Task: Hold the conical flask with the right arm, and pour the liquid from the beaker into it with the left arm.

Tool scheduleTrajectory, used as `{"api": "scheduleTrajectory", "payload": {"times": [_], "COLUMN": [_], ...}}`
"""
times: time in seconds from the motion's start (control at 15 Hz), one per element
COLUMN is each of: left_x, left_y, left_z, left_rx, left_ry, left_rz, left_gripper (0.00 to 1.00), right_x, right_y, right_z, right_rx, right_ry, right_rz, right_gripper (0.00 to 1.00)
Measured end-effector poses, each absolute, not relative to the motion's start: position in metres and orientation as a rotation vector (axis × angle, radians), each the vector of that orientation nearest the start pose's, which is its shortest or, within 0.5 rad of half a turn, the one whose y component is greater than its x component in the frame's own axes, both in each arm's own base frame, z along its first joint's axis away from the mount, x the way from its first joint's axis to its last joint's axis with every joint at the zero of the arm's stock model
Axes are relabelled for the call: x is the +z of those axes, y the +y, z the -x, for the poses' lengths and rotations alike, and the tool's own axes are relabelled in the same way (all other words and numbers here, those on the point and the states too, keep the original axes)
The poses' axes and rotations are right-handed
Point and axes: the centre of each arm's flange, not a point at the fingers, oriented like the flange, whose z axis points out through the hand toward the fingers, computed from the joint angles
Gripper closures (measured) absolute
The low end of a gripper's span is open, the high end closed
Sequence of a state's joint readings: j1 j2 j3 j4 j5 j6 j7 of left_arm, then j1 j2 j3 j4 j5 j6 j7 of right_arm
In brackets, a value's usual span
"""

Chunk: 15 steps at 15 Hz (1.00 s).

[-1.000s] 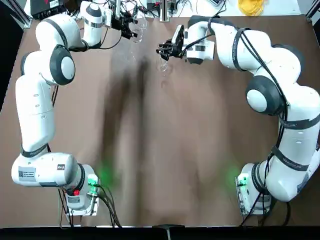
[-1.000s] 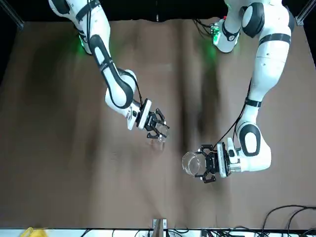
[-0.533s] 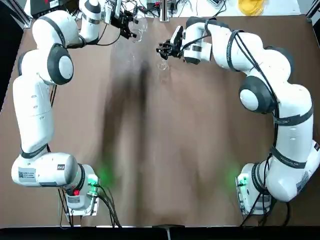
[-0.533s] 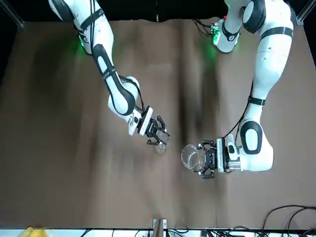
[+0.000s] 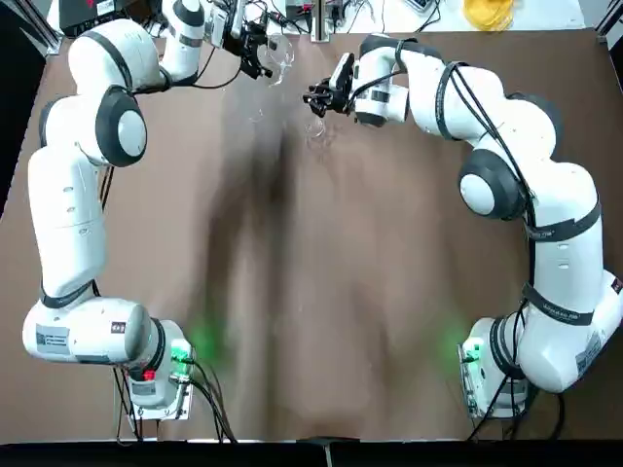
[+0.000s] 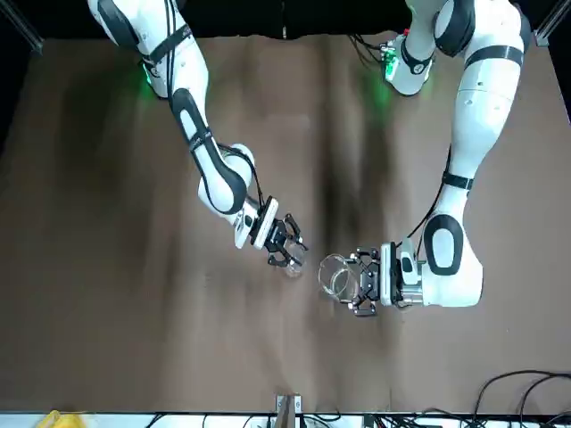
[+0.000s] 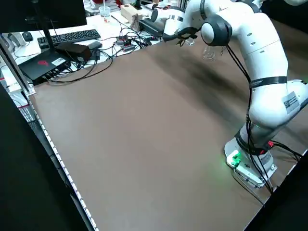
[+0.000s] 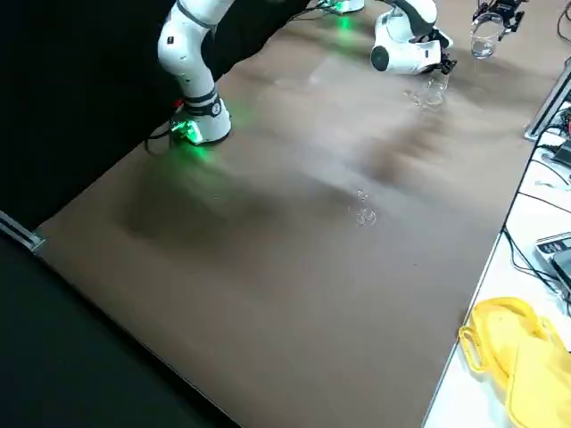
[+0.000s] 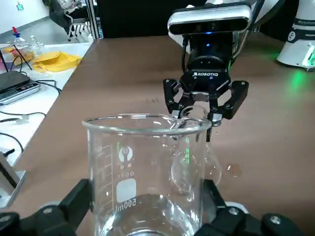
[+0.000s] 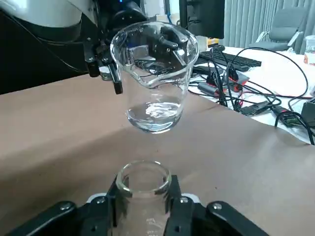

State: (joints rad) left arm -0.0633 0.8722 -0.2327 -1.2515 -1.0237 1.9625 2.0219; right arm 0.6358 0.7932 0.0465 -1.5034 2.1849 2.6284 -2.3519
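Left gripper [image 6: 366,283] clamps beaker [image 6: 335,275], lifted, low centre of front view. Right gripper [image 6: 287,249] clasps flask [image 10: 143,184] neck, just left of it. Beaker mouth faces flask, slightly higher; tilt should carry liquid leftward into neck.

two robot arms [image 5: 68,195] [image 5: 545,195], one beaker [image 10: 153,73], one conical flask [image 10: 143,189], one yellow object [image 8: 522,352].
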Motion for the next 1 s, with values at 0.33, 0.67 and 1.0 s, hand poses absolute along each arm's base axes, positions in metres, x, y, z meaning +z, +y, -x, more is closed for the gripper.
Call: {"api": "scheduleTrajectory", "payload": {"times": [0.33, 0.67, 1.0], "left_x": [0.271, 0.274, 0.287], "left_y": [-0.254, -0.256, -0.273], "left_z": [-0.717, -0.719, -0.714], "left_rx": [0.888, 0.894, 0.873], "left_ry": [-1.659, -1.653, -1.761], "left_rz": [-1.450, -1.494, -1.482], "left_gripper": [0.04, 0.04, 0.04], "right_x": [0.196, 0.194, 0.191], "right_y": [0.434, 0.434, 0.437], "right_z": [-0.572, -0.572, -0.576], "right_rx": [-1.217, -1.215, -1.227], "right_ry": [-1.063, -1.064, -1.062], "right_rz": [1.864, 1.865, 1.860], "right_gripper": [0.61, 0.61, 0.61]}}
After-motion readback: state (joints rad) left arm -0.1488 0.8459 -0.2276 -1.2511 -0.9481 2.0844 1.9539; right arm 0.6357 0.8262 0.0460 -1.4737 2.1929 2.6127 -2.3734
